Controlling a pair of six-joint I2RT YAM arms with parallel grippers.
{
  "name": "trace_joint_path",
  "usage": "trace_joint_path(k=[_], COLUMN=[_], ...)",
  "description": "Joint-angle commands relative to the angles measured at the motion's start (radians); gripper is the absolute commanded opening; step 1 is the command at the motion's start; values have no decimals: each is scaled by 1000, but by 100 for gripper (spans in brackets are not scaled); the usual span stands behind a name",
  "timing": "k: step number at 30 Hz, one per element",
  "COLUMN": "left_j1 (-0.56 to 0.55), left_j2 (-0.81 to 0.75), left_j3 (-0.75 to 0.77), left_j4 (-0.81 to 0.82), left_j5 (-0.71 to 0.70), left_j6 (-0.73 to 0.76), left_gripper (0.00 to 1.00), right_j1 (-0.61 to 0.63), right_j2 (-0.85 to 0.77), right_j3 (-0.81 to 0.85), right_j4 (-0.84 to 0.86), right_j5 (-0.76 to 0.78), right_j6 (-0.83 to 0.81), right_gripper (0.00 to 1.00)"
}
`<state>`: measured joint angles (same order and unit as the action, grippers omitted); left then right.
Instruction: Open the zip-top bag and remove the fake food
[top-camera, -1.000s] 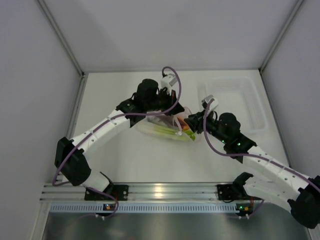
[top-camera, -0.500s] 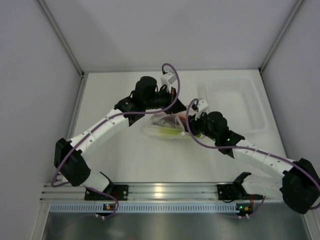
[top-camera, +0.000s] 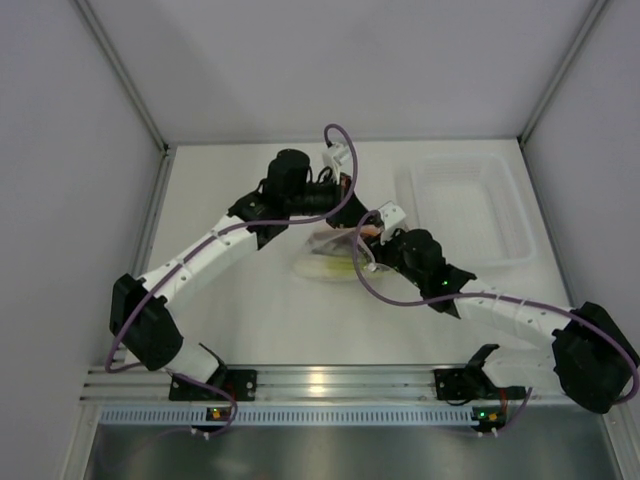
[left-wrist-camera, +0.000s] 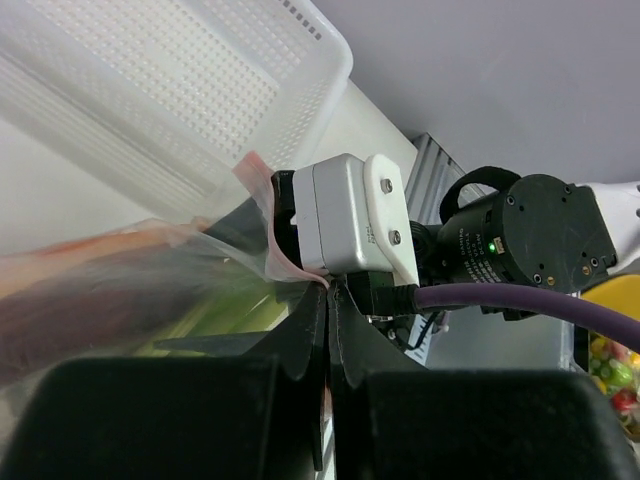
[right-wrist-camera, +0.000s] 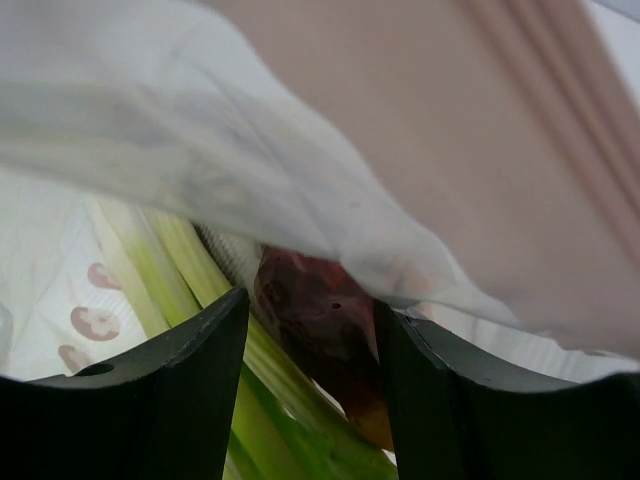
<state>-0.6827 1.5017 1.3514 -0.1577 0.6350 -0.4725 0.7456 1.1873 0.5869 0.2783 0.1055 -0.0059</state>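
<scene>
- Inside the bag's mouth, your right gripper (right-wrist-camera: 310, 308) has its jaws spread, one on each side of the dark red slice (right-wrist-camera: 318, 335). It grips nothing yet.
- Push in a little deeper before closing, so the pads meet the body of the slice and not the film draped above it.
- The leek (right-wrist-camera: 185, 260) lies just beside one jaw and could get caught too, so centre on the slice first.
- Close slowly, then draw out along the opening toward the table's right edge, not up into the top film.
- Your left gripper (left-wrist-camera: 327, 300) is pressed together on the pink zip strip (left-wrist-camera: 262, 205), pinching the lip of the bag (top-camera: 328, 262).
- Hold that pinch firm and slightly raised. I judge that it props the mouth open and anchors the bag against your pull.
- The bag lies near the middle of the table (top-camera: 240, 320), a little toward the far edge, with the food inside it.
- The tray (top-camera: 515, 245) sits in the far right corner, near enough to take the slice once it is out.
</scene>
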Motion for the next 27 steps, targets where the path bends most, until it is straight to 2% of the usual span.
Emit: trace_joint_path(k=[1,5,9,15,20,24,27], left_j1=[-11,5,41,89,98,100,98], left_j2=[3,-8,-18,-23,-21,-20,-27], left_j3=[46,43,49,72,77,81,83], left_j4=[147,147,92,-74,-75,-74,-74], left_j5=[183,218,171,-6,41,135,187], left_j6=[-15,-8,34,164,210,227,222], left_gripper=[0,0,0,0,0,0,0], right_j1=[66,97,97,97,100,100,100], right_j2=[5,31,84,100,132,169,184], right_j3=[-2,31,70,105,126,128,103], right_j4=[87,47,-51,-152,-173,-101,13], right_j5=[63,121,168,76,13,98,175], right_j6=[-112,-170,-200,-206,-229,-233,-233], right_gripper=[55,56,58,65,64,61,49])
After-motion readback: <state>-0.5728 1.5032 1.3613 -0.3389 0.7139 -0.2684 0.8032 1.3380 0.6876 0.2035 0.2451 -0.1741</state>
